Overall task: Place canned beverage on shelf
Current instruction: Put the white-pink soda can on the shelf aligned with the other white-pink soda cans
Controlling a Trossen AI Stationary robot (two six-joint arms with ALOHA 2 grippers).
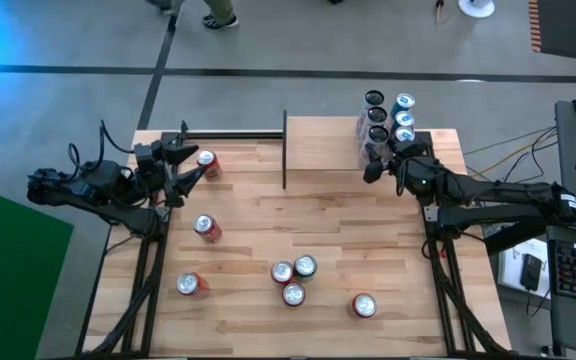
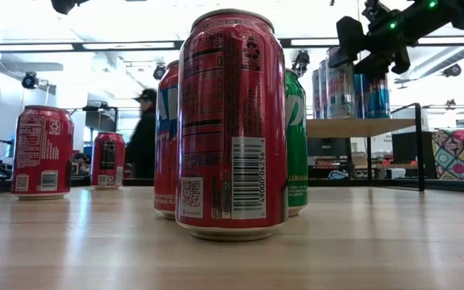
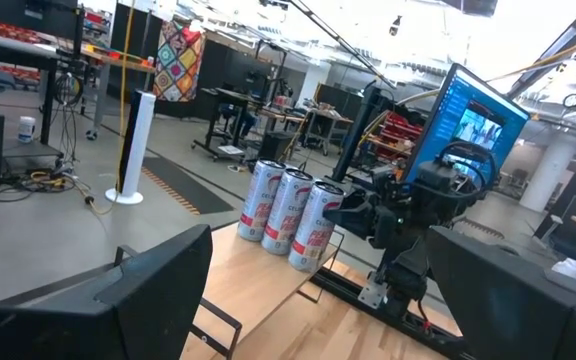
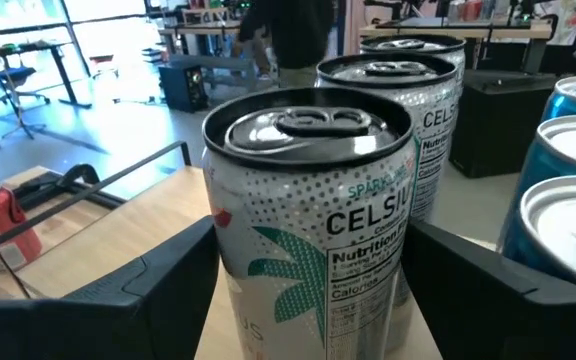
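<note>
Canned beverage (image 4: 313, 220), a white Celsius can, stands on the shelf (image 1: 323, 150) at the far right of the table (image 1: 268, 310), first in a row of three white cans; beside them, farther right, runs a row of three blue cans (image 1: 404, 118). Right gripper (image 1: 376, 160) straddles the white can, a finger on either side; in the right wrist view a sliver of gap shows at each flank, so the jaws appear slightly parted around it rather than clamped, though contact cannot be ruled out. Step in hand, as judged: about to grasp the can. The next move calls for a closing of the fingers on the white can. Left gripper (image 1: 183, 165) hovers at the far left, jaws wide, just beside a red can (image 1: 208, 163). Count: six cans on the shelf; seven on the tabletop, namely the far-left red can, two more at left, a cluster of three near centre including a green one (image 2: 296, 141), and one near right.
</note>
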